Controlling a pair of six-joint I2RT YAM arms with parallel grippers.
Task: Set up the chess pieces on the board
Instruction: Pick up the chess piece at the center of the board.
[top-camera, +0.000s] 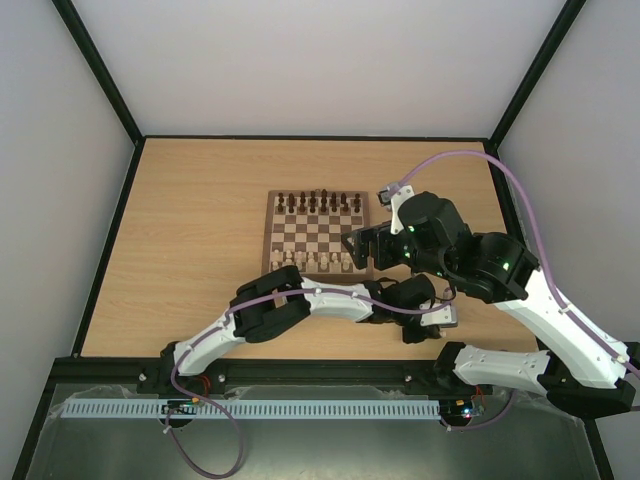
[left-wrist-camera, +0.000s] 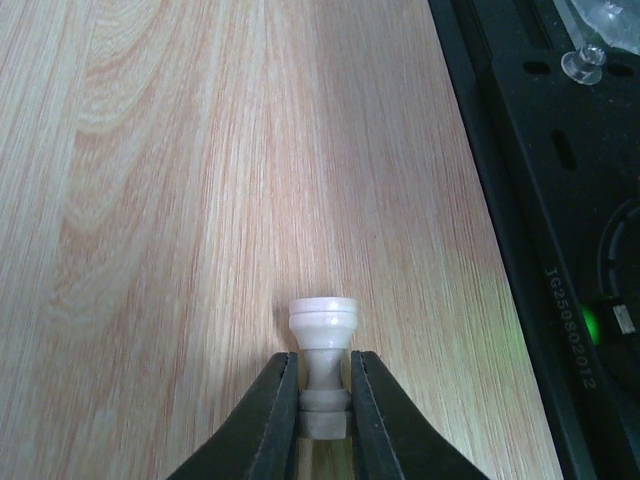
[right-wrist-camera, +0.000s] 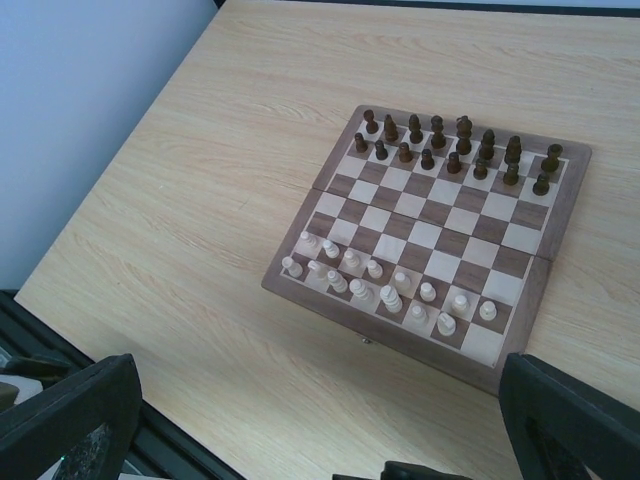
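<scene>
My left gripper (left-wrist-camera: 325, 372) is shut on a cream chess piece (left-wrist-camera: 323, 318) with a flared top. It grips the piece round the stem, low over bare table. In the top view the left gripper (top-camera: 418, 333) is to the right of the board's near right corner. The board (top-camera: 318, 232) holds cream pieces (right-wrist-camera: 385, 288) on its two near rows. Its near right corner square (right-wrist-camera: 487, 345) is bare. My right gripper (right-wrist-camera: 320, 440) is open and empty. It hovers high over the table beside the board's near edge (right-wrist-camera: 400, 345), and in the top view (top-camera: 358, 247) it is over the near right corner.
Dark brown pieces (right-wrist-camera: 455, 150) fill the board's two far rows. The black base rail and right arm mount (left-wrist-camera: 560, 250) lie just right of the left gripper. Grey walls enclose the table (top-camera: 200, 230) on three sides.
</scene>
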